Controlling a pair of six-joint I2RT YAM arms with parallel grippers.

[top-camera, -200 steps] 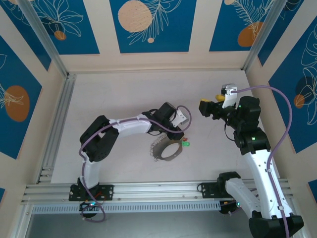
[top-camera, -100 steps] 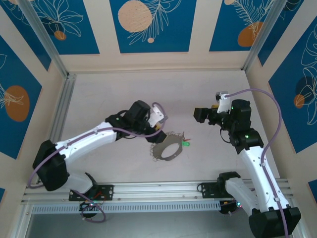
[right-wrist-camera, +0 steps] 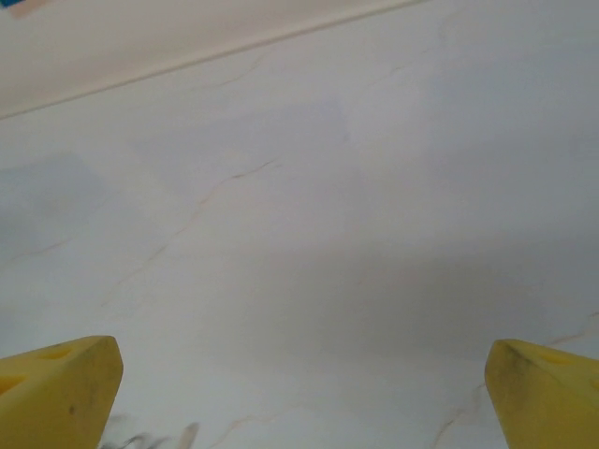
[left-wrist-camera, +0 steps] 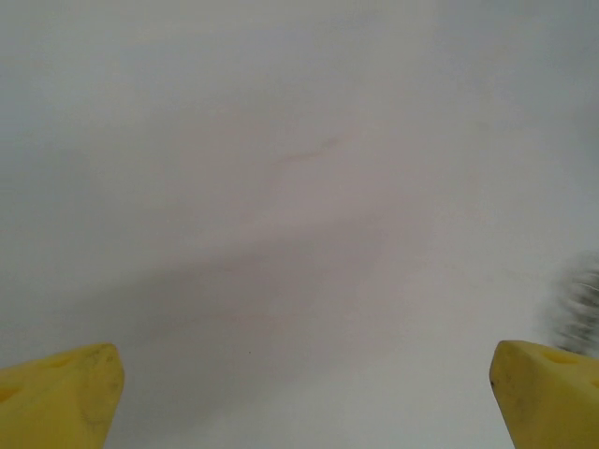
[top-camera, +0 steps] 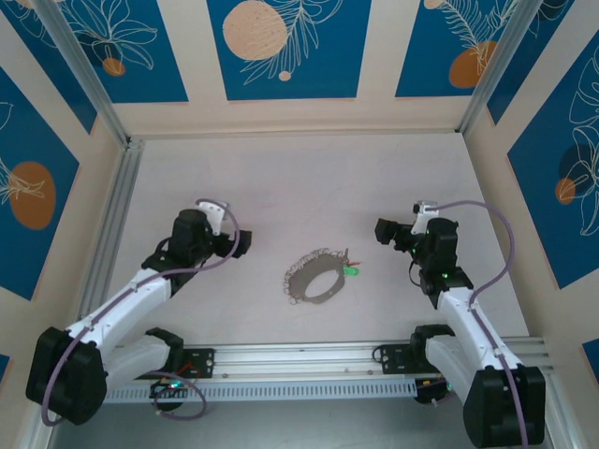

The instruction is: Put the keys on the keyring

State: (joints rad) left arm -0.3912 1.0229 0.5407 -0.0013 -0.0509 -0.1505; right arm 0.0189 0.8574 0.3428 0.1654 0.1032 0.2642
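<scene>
The left claw (top-camera: 232, 245) hangs with jaws spread wide, left of the keyring (top-camera: 314, 277), which lies flat mid-bench (top-camera: 187, 168) with its long axis running near-left to far-right. The green key (top-camera: 352, 271) lies just beside its right end, and anything else there is too small to make out. Further right, the right claw (top-camera: 384, 230) is equally wide.

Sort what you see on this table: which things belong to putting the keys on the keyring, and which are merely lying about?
Belong to the job:
keyring
green key, by the ring's right side

Merely about:
purple cables
metal rail at the near edge
patterned wall panels
</scene>
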